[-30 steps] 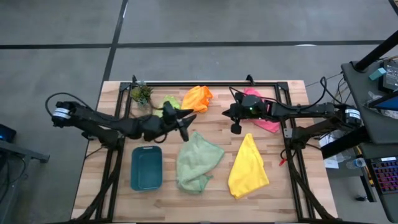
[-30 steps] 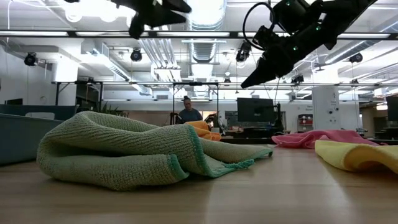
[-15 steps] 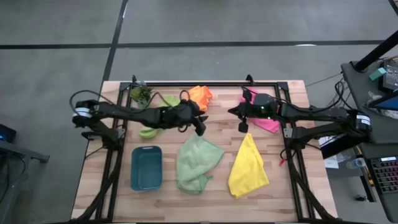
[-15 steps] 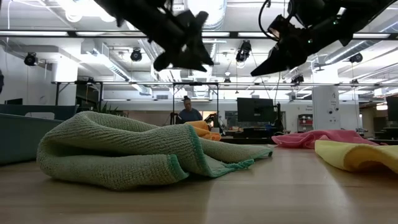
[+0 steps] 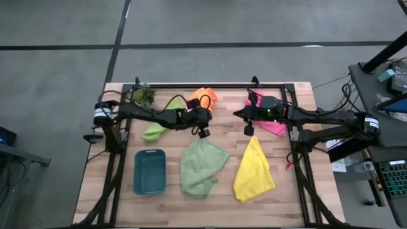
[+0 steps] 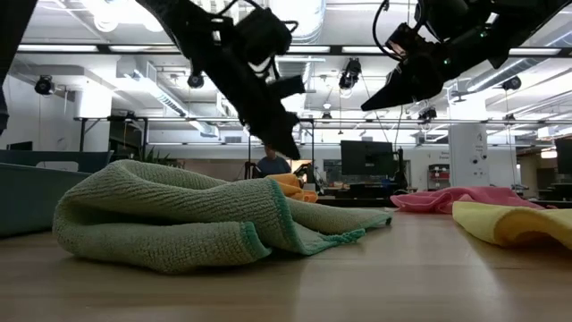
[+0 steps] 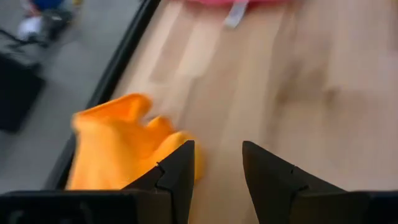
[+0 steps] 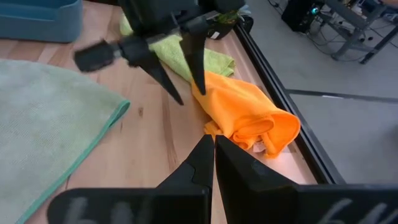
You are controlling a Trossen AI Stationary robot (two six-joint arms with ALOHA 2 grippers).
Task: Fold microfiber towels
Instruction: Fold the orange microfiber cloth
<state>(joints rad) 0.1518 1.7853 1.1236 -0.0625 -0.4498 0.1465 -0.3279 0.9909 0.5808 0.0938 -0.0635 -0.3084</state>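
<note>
towels: 5 (lime, orange, pink, sage, yellow) | tray: 1 | potted plant: 1

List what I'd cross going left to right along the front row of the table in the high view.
Teal tray → pale sage green towel → yellow towel.
</note>
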